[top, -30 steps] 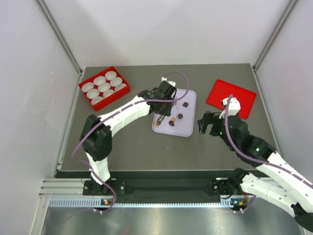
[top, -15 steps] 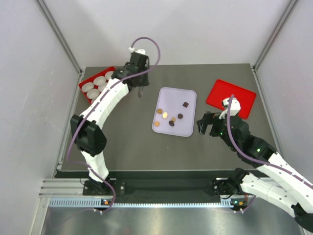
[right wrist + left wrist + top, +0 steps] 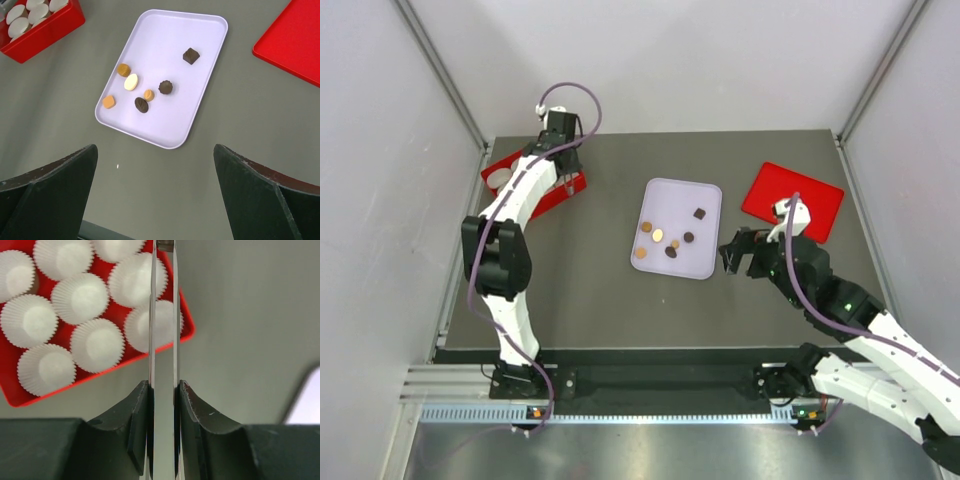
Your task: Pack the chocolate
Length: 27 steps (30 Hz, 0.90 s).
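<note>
Several chocolate pieces, dark brown and caramel-orange [image 3: 671, 252] [image 3: 141, 104], lie on a lilac tray [image 3: 705, 262] [image 3: 200, 105] at mid-table. My left gripper [image 3: 561, 160] [image 3: 164, 386] is shut on thin metal tweezers [image 3: 163, 330], whose tips reach over the right edge of a red box [image 3: 496, 164] [image 3: 15, 396] of white paper cups [image 3: 97, 345]. A small dark thing shows at the tweezers' tip; I cannot tell what it is. My right gripper [image 3: 740, 256] [image 3: 154, 150] is open and empty, just right of the tray.
A flat red lid [image 3: 792, 200] [image 3: 295, 40] lies at the back right. White walls enclose the table on three sides. The red box sits at the back left corner.
My left gripper has swung with the tweezers from over the lilac tray back and left to the red box. The right arm has barely moved.
</note>
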### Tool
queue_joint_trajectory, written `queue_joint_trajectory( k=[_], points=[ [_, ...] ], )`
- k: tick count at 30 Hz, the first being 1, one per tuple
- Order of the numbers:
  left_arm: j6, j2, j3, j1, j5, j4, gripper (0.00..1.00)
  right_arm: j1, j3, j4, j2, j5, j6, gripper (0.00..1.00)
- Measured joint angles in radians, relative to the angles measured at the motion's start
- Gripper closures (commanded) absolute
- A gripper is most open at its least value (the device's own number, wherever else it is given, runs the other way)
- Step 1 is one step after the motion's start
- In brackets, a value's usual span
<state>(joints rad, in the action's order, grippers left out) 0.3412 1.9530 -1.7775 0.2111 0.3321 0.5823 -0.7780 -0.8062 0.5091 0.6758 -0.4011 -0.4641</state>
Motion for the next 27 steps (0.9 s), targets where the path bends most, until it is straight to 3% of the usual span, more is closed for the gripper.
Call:
queue_joint_trajectory(
  k=[13,27],
  points=[
    [0.001,0.011,0.044,-0.126,0.004,-0.127,0.76,0.0,0.0,-0.013,0.048,0.002,0.019,0.0],
    [-0.01,0.119,0.044,-0.151,-0.021,-0.143,0.73,0.0,0.0,-0.058,0.128,0.002,0.019,0.0]
  ],
)
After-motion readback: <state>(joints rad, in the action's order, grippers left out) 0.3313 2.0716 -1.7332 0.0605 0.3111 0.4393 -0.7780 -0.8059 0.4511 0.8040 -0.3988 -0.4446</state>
